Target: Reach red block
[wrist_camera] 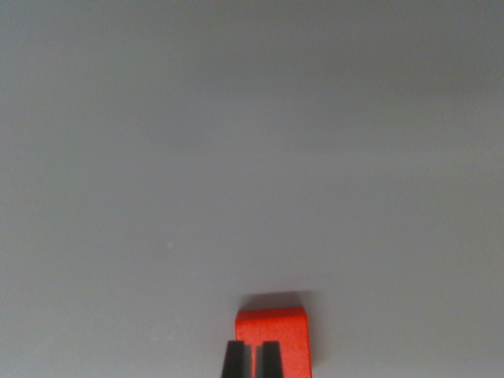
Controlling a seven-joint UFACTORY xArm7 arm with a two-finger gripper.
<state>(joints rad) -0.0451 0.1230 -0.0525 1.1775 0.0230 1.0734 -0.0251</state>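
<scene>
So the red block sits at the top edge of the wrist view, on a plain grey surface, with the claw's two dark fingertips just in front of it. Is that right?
Not quite. In the wrist view the red block sits at the bottom edge, not the top. The rest holds: it lies on a plain grey surface, and the claw shows two dark fingertips just in front of it.

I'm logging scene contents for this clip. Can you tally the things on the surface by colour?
Red: 1, the block, at the bottom edge, partly behind the gripper
Other colours: 0
Total: 1, on a plain grey surface
</scene>
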